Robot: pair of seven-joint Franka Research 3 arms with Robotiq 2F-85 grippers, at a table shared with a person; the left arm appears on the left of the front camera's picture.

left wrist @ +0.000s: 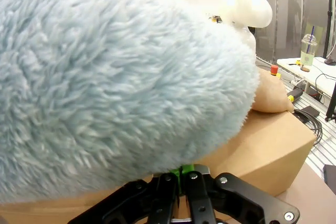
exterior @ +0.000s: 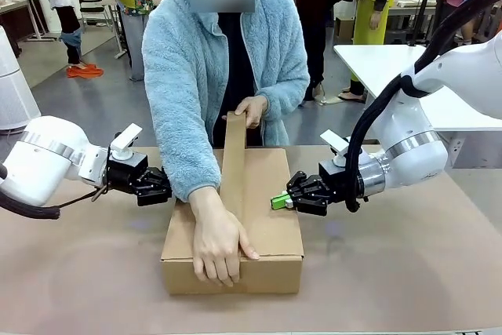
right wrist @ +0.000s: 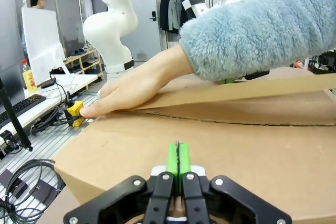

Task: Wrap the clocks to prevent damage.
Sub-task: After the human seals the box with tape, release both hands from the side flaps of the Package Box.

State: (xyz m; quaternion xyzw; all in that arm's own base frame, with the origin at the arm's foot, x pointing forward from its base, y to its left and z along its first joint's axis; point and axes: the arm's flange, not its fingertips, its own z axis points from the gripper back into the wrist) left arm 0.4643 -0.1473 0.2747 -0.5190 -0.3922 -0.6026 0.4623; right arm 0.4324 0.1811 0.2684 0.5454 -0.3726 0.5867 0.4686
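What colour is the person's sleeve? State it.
Light blue and fluffy, the sleeve shows best in the left wrist view.

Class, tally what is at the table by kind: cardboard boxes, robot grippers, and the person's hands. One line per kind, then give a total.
Cardboard box: 1
Robot grippers, left gripper and right gripper: 2
Person's hands, one at the near edge and one at the far edge: 2
Total: 5
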